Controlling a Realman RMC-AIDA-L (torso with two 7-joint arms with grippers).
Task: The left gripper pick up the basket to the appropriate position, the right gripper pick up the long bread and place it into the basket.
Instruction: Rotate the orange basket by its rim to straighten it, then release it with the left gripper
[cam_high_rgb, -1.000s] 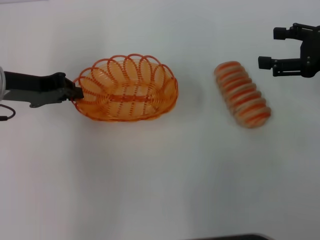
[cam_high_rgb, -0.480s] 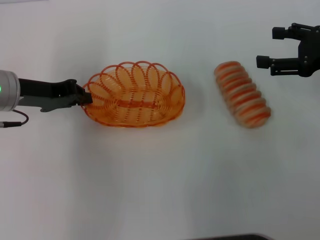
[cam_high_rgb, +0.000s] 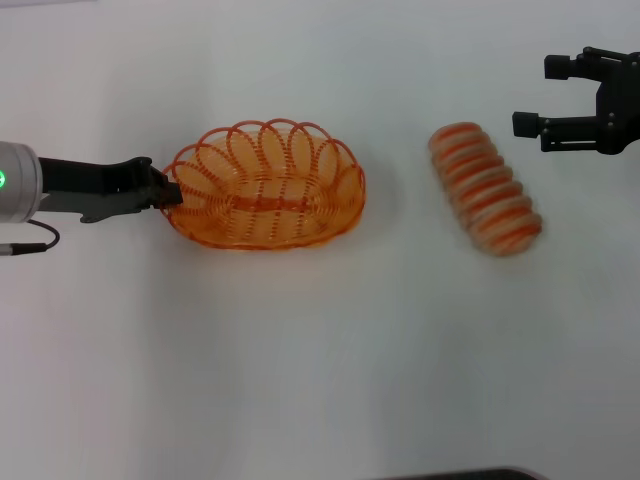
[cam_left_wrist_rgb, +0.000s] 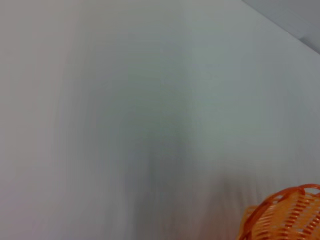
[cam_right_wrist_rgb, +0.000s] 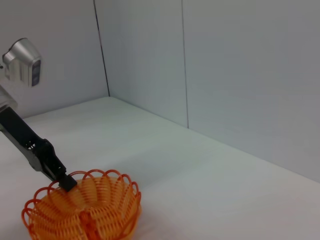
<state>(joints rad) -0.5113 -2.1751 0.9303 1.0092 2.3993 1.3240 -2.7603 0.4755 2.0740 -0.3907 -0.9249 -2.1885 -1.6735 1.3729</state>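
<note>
- The left gripper (cam_high_rgb: 168, 189), black and slim-fingered, reaches in from the left edge of the head frame and is clamped on a rim loop at the left end of the basket (cam_high_rgb: 265, 184).
- In the right wrist picture the same gripper (cam_right_wrist_rgb: 66, 182) bites the scalloped rim of the basket (cam_right_wrist_rgb: 82, 207) from above at lower left.
- The right gripper (cam_high_rgb: 535, 95) sits at the upper right of the head frame, its two black fingers spread apart and holding nothing, well apart from the loaf.
- The basket is an oval of orange wire, with looped scallops along the edge and see-through woven sides; it lies left of centre in the head frame.
- In the left wrist picture only a bit of the basket's rim (cam_left_wrist_rgb: 280, 215) shows, at the lower right corner.
- The long bread (cam_high_rgb: 485, 188) is a tan, ribbed loaf with orange-red cross stripes and rounded ends, lying slantwise right of centre, apart from the basket.
- The white table (cam_high_rgb: 320, 370) is smooth and plain; bare surface lies between basket and loaf and across the lower half of the head frame.
- Grey wall panels (cam_right_wrist_rgb: 240, 70) meet the table's far edge.
</note>
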